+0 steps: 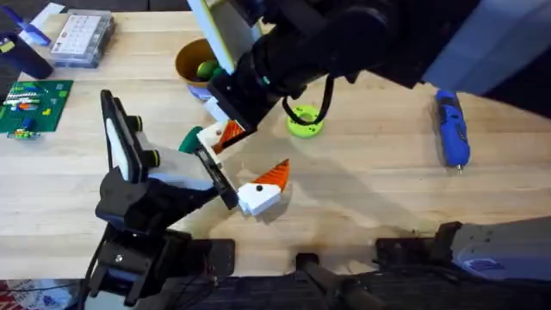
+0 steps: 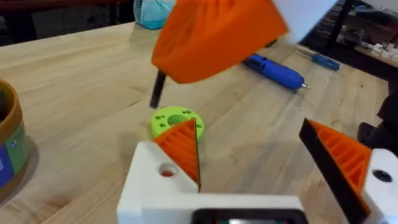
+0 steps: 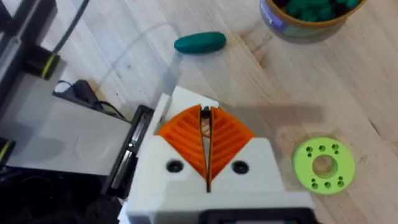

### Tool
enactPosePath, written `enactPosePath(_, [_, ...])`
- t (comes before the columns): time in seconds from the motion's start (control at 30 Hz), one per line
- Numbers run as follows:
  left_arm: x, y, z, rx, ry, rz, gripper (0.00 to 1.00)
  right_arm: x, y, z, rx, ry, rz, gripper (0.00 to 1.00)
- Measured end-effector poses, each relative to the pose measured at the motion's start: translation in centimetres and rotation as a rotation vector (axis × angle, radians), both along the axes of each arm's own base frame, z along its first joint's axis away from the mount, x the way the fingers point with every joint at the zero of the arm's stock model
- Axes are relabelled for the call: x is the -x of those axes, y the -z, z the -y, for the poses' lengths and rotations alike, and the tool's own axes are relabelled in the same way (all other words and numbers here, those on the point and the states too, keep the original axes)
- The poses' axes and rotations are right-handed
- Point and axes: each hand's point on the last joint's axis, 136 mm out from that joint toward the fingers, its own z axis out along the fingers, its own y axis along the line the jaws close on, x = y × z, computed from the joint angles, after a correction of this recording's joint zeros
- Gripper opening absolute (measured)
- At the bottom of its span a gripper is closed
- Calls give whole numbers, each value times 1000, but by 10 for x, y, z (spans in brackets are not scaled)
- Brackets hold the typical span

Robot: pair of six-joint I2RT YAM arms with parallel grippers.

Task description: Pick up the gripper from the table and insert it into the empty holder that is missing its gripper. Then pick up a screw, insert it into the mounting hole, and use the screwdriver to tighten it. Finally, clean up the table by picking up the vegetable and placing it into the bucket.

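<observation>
The black holder (image 1: 129,164) with a white panel and green knobs carries my left gripper (image 2: 249,134), open. One white gripper piece with an orange wedge (image 2: 165,180) sits on its bar (image 1: 215,176), a mounting hole in its top. The alike piece (image 2: 367,177) sits at the other end. Just above the first piece, my right gripper (image 3: 205,112) is shut on a thin black screw (image 2: 157,90) that points down. The green vegetable (image 1: 191,138) lies beside it on the table (image 1: 370,189). The bucket (image 1: 185,60) stands behind, and the blue screwdriver (image 1: 452,129) lies far right.
A lime-green ring (image 1: 303,120) lies right of the right gripper. A clear parts box (image 1: 82,39) and a green circuit board (image 1: 34,103) sit at the far left. Green pieces lie in the bucket. The right arm (image 1: 362,43) crosses the back of the table.
</observation>
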Motion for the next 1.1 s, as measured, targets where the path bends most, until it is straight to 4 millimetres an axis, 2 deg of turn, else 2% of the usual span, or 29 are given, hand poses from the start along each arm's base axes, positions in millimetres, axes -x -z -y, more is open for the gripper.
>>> enactPosePath(0.33, [0, 0, 0, 0, 0, 0, 988, -5, -6, -5, -47, 49, -20, 9])
enactPosePath(0.97, [0, 0, 0, 0, 0, 0, 988, 7, 7, -5, -25, 34, -111, 9])
enactPosePath(1.1, [0, 0, 0, 0, 0, 0, 988, 9, 15, -4, -3, 36, -136, 9])
